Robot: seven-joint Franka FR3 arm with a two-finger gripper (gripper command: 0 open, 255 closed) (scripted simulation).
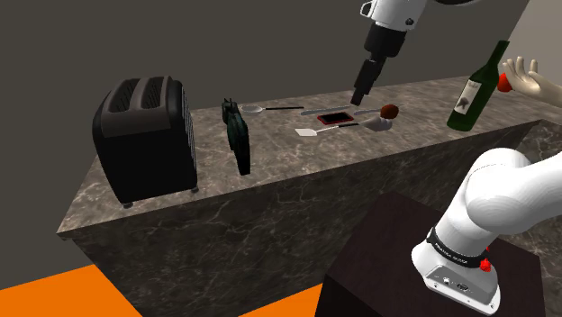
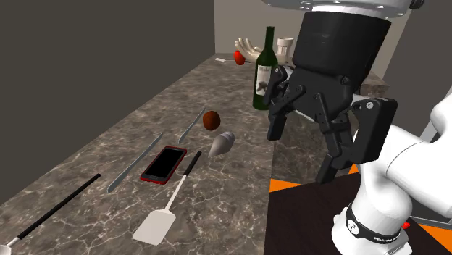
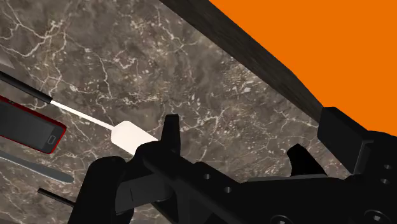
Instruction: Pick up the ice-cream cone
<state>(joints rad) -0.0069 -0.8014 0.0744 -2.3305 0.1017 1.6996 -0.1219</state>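
The veined dark marble counter (image 2: 239, 210) carries the lot. Over its stand-side edge my all-black two-finger gripper (image 2: 300, 148) hangs spread wide, holding nothing. The grey ice-cream cone lies on its side midway between the long edges. I judge this the approach: next I move over the cone and descend.

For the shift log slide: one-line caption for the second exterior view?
Open gripper hangs above the marble counter; the grey ice-cream cone lies on its side beside a brown ball.
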